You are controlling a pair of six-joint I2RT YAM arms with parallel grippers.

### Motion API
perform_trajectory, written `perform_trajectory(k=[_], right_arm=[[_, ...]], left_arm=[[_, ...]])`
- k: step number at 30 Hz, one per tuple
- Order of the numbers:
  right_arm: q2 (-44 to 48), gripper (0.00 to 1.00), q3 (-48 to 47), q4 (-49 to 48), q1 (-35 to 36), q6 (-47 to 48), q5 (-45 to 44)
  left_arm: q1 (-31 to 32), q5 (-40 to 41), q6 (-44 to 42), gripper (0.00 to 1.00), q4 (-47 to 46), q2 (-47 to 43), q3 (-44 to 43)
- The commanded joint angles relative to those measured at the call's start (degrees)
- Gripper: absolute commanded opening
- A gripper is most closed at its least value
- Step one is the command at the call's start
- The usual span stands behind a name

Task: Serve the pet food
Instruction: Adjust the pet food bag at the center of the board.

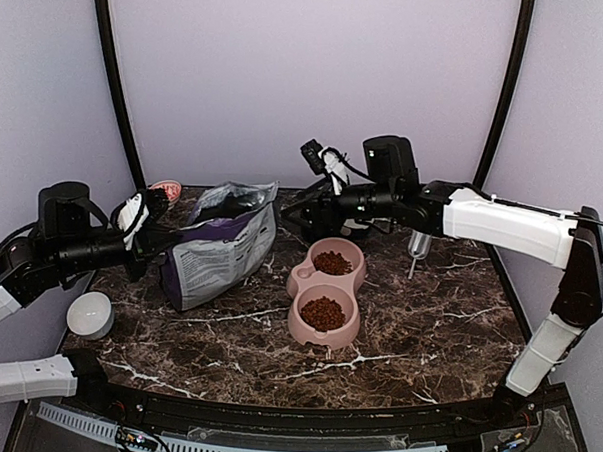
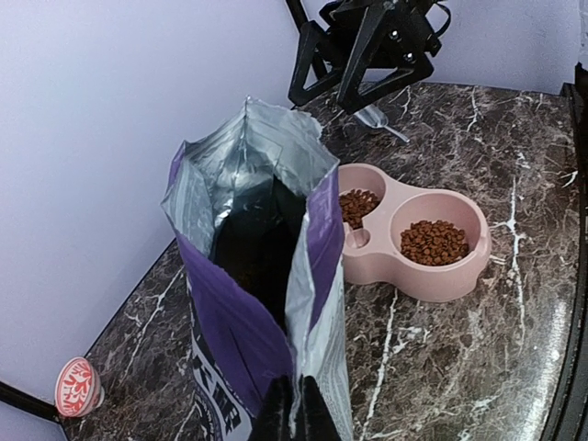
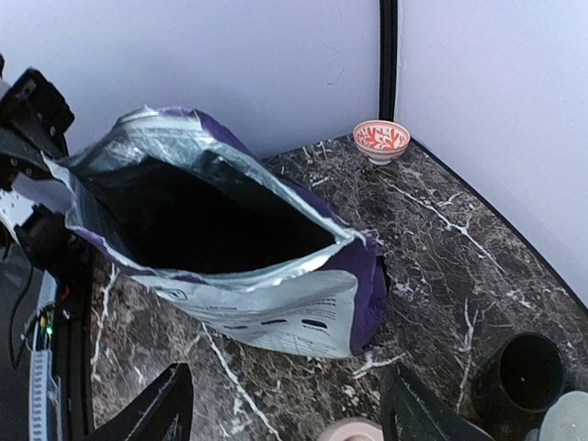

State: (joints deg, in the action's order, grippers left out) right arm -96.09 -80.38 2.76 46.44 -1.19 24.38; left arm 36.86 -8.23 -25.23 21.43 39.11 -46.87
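Observation:
The pet food fills both cups of the pink double bowl [image 1: 295, 282]: one heap [image 1: 332, 262] in the far cup, another [image 1: 323, 313] in the near cup. In the left wrist view the same kibble [image 2: 434, 242] lies in the bowl [image 2: 432, 280]. A purple-and-grey bag [image 1: 221, 245] stands open to the bowl's left. My left gripper [image 2: 296, 409] is shut on the near edge of the bag's [image 2: 248, 303] mouth. Behind the bowl, beside the bag's top, my right gripper [image 1: 307, 212] hangs open. Its fingers [image 3: 152, 409] are spread above the tabletop, with the bag [image 3: 276, 303] in front of them.
A white bowl [image 1: 89, 315] sits at the table's left edge. A small red patterned bowl [image 1: 166, 189] is in the back left corner. A clear scoop [image 1: 419, 245] stands right of the pink bowl. Purple walls close in the marble table [image 1: 427, 332].

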Motion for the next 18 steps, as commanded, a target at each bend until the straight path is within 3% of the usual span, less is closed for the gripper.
perform_trajectory(k=[1,8,18], right_arm=[[2.2,0.7,-1.6,3.2,-1.7,15.9,3.9],[2.3,0.7,-3.6,7.5,-4.9,30.7,14.8],[-5.6,0.71,-13.5,12.0,-6.0,36.3,24.9]], left_arm=[[0.1,-9.3,1.9,0.0,-4.9,-3.6,-5.8],[0.1,-15.5,3.0,0.0,-2.2,-3.4,-7.2],[0.1,-18.9,3.2,0.0,1.1,-3.4,-9.3]])
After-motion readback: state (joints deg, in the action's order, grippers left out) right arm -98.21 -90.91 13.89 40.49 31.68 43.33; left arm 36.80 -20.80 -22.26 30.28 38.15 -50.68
